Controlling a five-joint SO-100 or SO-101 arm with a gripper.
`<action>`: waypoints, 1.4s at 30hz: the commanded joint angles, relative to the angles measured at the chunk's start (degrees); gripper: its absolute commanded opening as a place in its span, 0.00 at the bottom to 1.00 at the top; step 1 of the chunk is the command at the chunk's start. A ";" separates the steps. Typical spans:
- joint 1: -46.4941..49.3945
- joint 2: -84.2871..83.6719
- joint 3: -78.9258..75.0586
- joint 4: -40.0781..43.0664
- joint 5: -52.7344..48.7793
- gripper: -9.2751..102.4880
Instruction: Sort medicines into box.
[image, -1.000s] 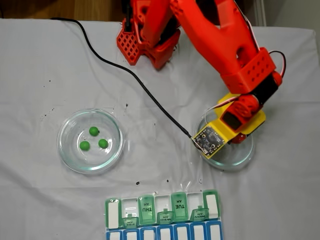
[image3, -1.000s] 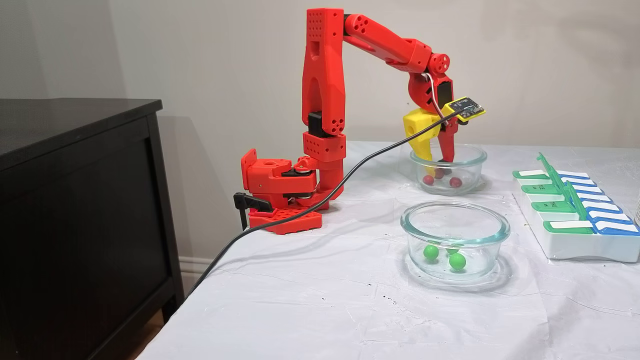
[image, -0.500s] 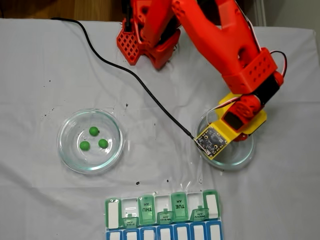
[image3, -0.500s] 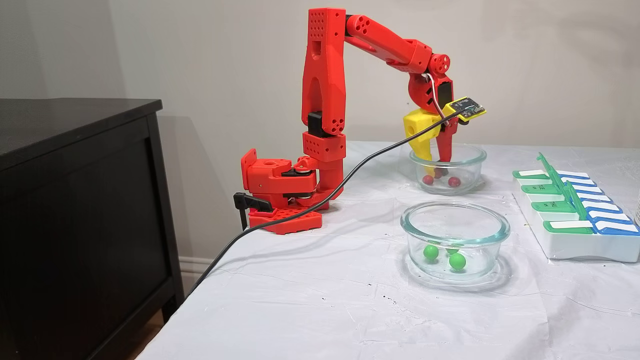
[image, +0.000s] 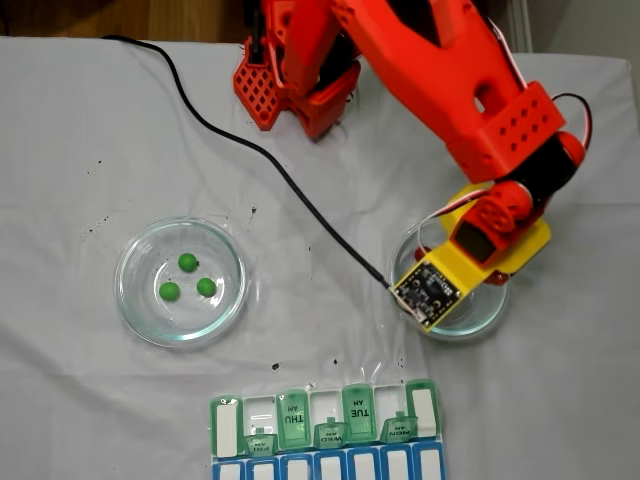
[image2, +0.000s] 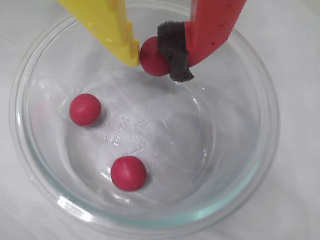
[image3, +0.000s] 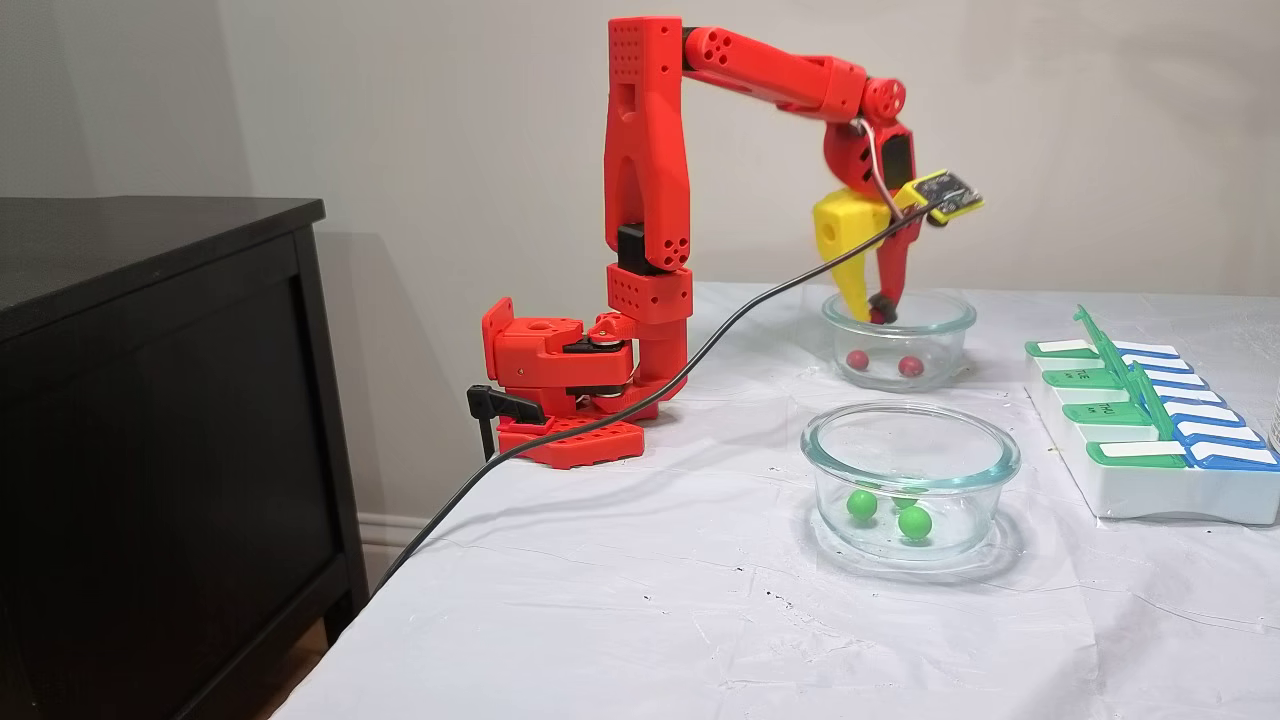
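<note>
One red ball (image2: 152, 56) is pinched in the gripper (image2: 156, 56) at the top of the wrist view, squeezed between the yellow finger (image2: 107, 25) and the dark foam pad (image2: 174, 50) on the red finger. I'd guess the foam is there so a ball that small and slick doesn't pop out.

The other two red balls (image2: 85, 109) (image2: 128, 173) sit loose on the floor of the glass dish (image2: 240, 185), left and lower centre of that frame. In the side-on fixed view the fingertips hang about level with the dish rim, so it looks like the lift-out step.

The three green balls (image: 187, 262) wait in their own dish (image: 135, 305) at centre left of the top-down fixed view. The pill box (image: 226, 425) lies along the bottom edge, several green lids flipped up, presumably ready for drops.
</note>
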 joint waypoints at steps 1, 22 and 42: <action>2.99 8.00 -10.37 3.08 -1.85 0.08; 22.15 -3.43 -18.28 -5.19 -10.55 0.08; 22.41 -2.64 -12.92 -5.27 -15.73 0.08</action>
